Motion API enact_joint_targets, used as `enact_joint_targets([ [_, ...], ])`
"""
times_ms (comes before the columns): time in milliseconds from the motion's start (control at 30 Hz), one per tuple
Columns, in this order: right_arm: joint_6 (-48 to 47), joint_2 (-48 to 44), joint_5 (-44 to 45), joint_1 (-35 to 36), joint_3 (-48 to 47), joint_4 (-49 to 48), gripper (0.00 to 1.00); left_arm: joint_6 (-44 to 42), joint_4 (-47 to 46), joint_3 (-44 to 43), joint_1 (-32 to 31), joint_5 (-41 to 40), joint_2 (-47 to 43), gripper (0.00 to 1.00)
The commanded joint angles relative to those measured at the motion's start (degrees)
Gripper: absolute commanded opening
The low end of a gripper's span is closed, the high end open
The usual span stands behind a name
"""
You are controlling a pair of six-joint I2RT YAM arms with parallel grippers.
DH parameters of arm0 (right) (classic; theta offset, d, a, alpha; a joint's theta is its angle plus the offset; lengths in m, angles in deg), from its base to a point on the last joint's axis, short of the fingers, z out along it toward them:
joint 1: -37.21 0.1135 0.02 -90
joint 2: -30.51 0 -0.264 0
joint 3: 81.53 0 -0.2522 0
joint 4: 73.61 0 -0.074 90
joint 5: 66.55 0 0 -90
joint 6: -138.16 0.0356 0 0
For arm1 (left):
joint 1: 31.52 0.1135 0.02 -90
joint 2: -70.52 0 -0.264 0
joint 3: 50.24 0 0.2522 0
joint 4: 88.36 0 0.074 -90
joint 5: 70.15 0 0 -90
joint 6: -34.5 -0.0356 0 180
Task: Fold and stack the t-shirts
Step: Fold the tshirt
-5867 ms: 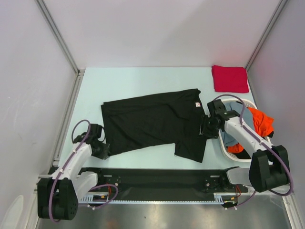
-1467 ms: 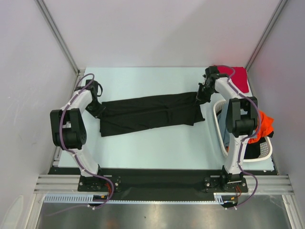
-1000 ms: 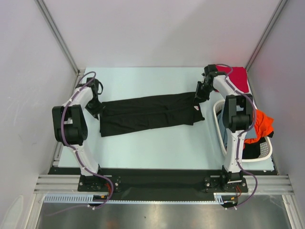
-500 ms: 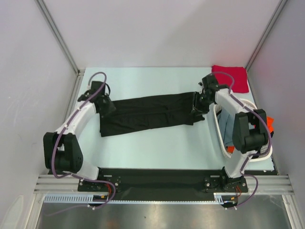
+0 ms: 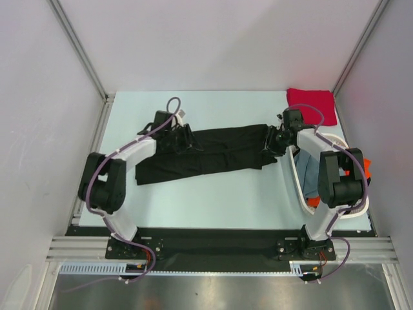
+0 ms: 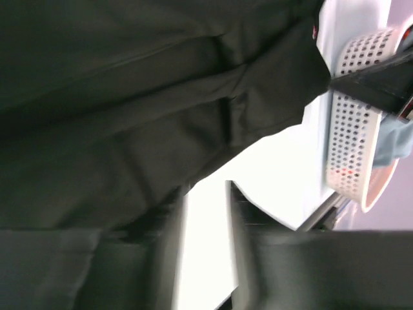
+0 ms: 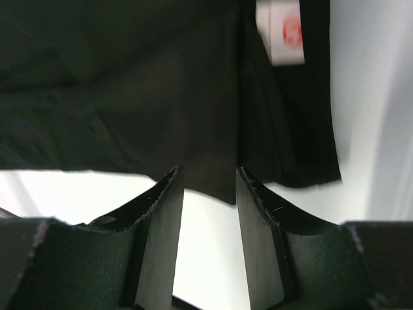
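Observation:
The black t-shirt [image 5: 213, 152] lies on the pale table, folded lengthwise into a long band. Its white neck label [image 7: 281, 32] sits at the right end. My left gripper [image 5: 187, 139] hovers over the band's left part, open, with bare table showing between its fingers [image 6: 171, 245]. My right gripper [image 5: 274, 143] is at the band's right end, also open. In the right wrist view the shirt's [image 7: 129, 97] hem lies just beyond its fingertips [image 7: 208, 174], not pinched. A folded red t-shirt [image 5: 312, 106] rests at the far right corner.
A white perforated basket [image 5: 293, 177] stands at the right edge, right behind my right arm. It holds grey-blue cloth [image 5: 310, 174] and orange cloth [image 5: 365, 168]. The basket [image 6: 352, 142] also shows in the left wrist view. Frame posts border the table.
The left gripper has opened and let go of the black shirt's left end. The left gripper has swung right, over the shirt. The right one has moved slightly farther away.

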Motion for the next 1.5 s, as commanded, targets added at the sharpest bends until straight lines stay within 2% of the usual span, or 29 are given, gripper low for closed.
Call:
enact_joint_targets([
  [0, 2.1, 2.8, -3.0, -0.7, -4.4, -3.8, 0.43, 4.3, -9.1, -5.0, -4.6, 4.6, 6.1, 0.3],
  [100, 3.9, 3.4, -2.6, -0.9, -5.7, -4.0, 0.43, 6.2, -9.5, -8.6, -7.7, 1.6, 11.9, 0.16],
  [233, 3.9, 4.3, -1.0, -1.0, -8.1, -1.2, 0.42, 6.5, -7.1, -11.1, -11.1, -3.3, 15.5, 0.07],
  [500, 3.1, 0.3, -0.4, -1.6, -7.0, 1.4, 0.41, 7.7, -5.6, -13.7, -14.6, -10.3, 19.2, 0.08],
  [900, 2.5, -4.6, -0.3, -3.1, -3.8, 2.5, 0.41, 6.5, 0.4, -26.1, -14.6, -11.8, 27.5, 0.09],
  [1167, 2.8, -1.7, -2.2, -3.5, -4.0, 0.8, 0.41, 4.4, 1.9, -28.1, -13.7, -13.7, 27.6, 0.09],
  [1300, 3.0, 3.5, -3.6, -3.2, -6.8, -0.8, 0.4, 2.5, 2.9, -27.9, -13.2, -12.3, 26.3, 0.09],
  [1433, 4.2, 7.5, -4.4, -3.0, -9.9, -1.5, 0.38, 0.5, 3.3, -27.1, -13.2, -10.5, 24.1, 0.11],
  [1467, 4.5, 8.2, -4.1, -3.0, -10.2, -1.3, 0.37, 0.4, 3.3, -26.6, -13.2, -9.9, 23.6, 0.15],
])
